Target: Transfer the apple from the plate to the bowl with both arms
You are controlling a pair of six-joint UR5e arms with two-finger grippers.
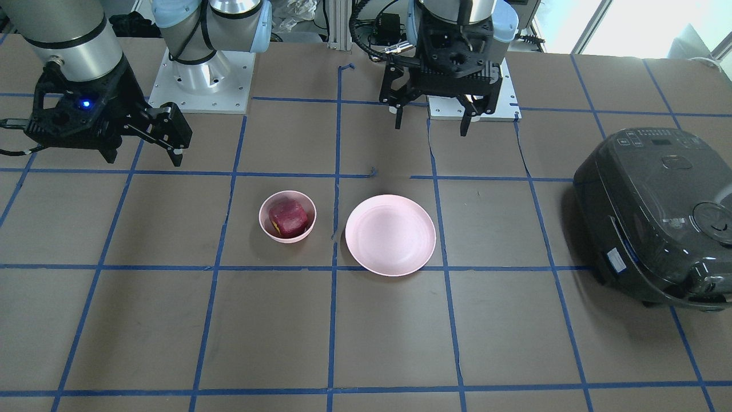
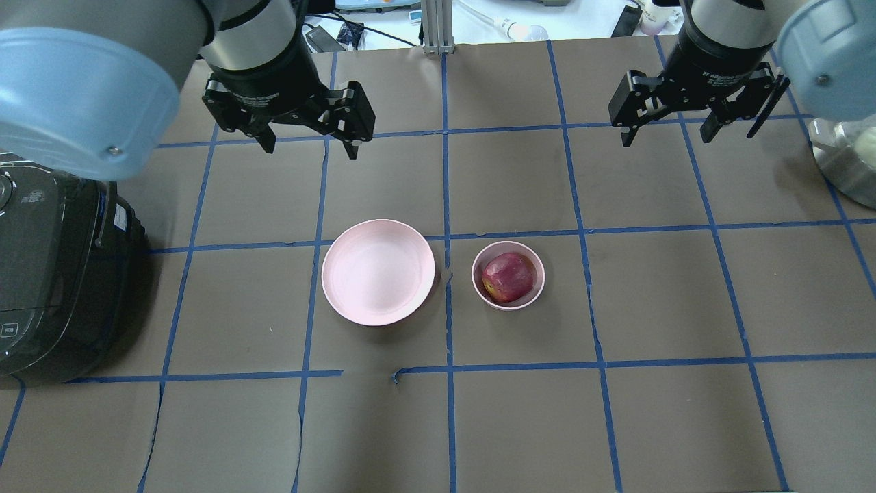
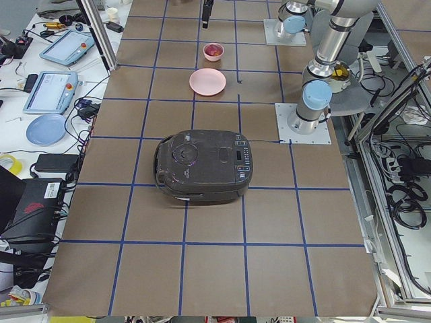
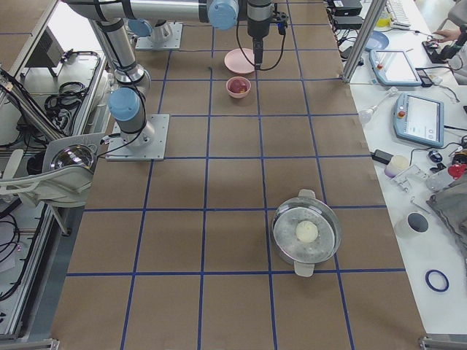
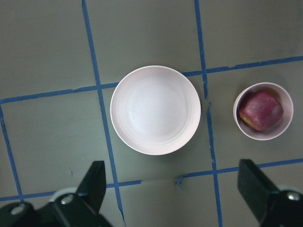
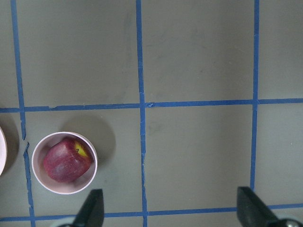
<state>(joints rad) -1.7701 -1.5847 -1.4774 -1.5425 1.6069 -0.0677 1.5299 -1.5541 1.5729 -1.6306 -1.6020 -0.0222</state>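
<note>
The dark red apple (image 2: 508,276) lies inside the small pink bowl (image 2: 510,306), with its yellow patch showing in the right wrist view (image 6: 81,149). The wide pink plate (image 2: 378,272) stands empty just beside the bowl, on the left arm's side. My left gripper (image 2: 309,145) is open and empty, raised above the table beyond the plate. My right gripper (image 2: 667,137) is open and empty, raised beyond and to the right of the bowl. In the front view the apple (image 1: 289,218), the plate (image 1: 390,234), the left gripper (image 1: 432,126) and the right gripper (image 1: 144,157) all show.
A black rice cooker (image 2: 48,274) stands at the table's left end. A steel pot (image 4: 306,233) with a white ball in it stands at the right end. Blue tape lines grid the brown table.
</note>
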